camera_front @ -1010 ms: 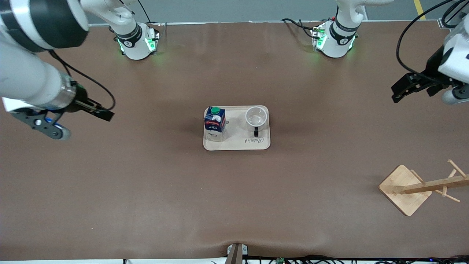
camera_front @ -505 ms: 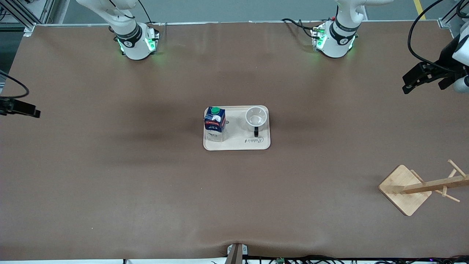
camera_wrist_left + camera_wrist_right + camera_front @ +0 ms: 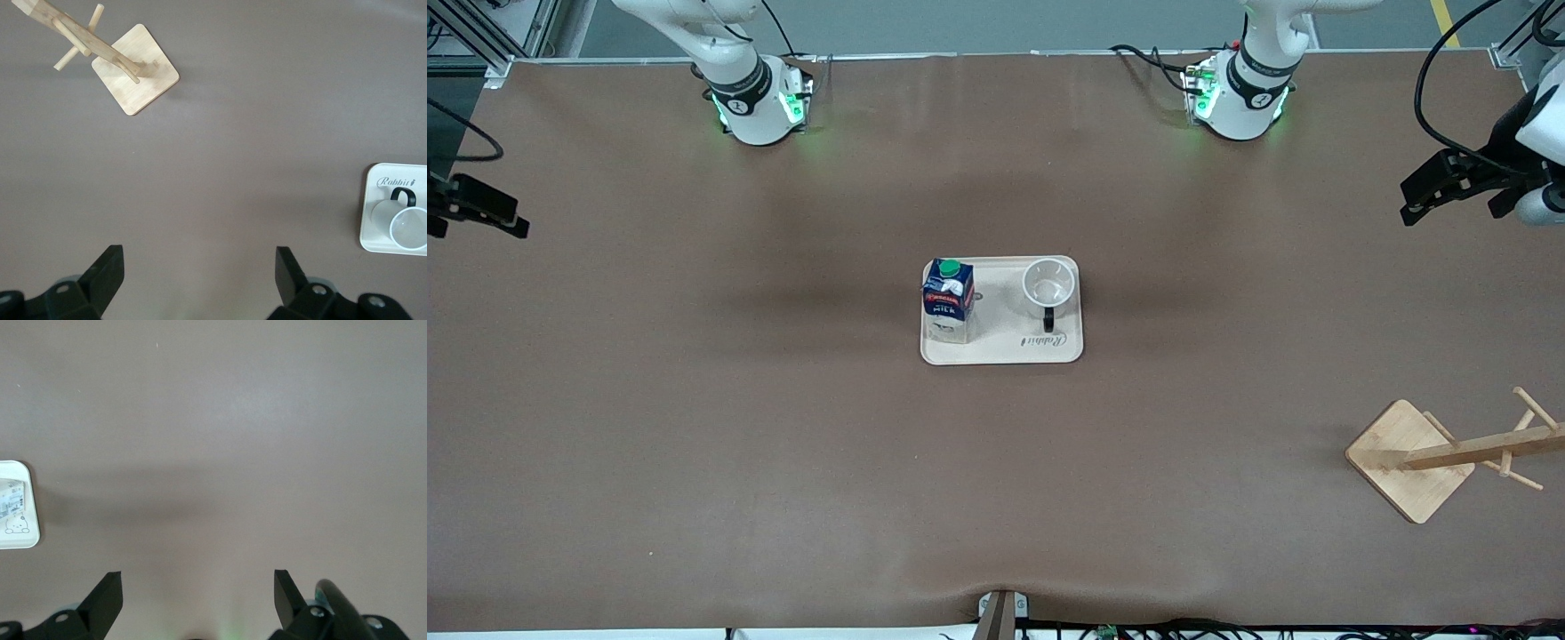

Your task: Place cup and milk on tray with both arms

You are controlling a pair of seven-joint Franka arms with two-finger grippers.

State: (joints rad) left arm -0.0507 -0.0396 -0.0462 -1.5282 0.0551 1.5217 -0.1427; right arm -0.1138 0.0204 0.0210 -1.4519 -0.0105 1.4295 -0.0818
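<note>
The cream tray (image 3: 1001, 352) lies at the table's middle. The milk (image 3: 948, 298) stands upright on its end toward the right arm. The cup (image 3: 1048, 284) stands on its end toward the left arm, open side up, its black handle toward the front camera. My left gripper (image 3: 1418, 200) is open and empty, up over the left arm's end of the table. In the left wrist view my left gripper (image 3: 199, 263) is over bare table, and the cup (image 3: 407, 225) and the tray (image 3: 372, 235) show at the edge. My right gripper (image 3: 503, 218) is open and empty over the right arm's end. In the right wrist view my right gripper (image 3: 198, 587) is over bare table, with a tray corner (image 3: 32, 520) at the edge.
A wooden mug rack (image 3: 1409, 458) with a square base and pegged pole stands near the front camera at the left arm's end; it also shows in the left wrist view (image 3: 133, 70). Both arm bases stand along the table's edge farthest from the front camera.
My right arm has swung farther toward its own end. My left gripper has drawn back a little toward its end. Milk, cup and tray have not moved.
</note>
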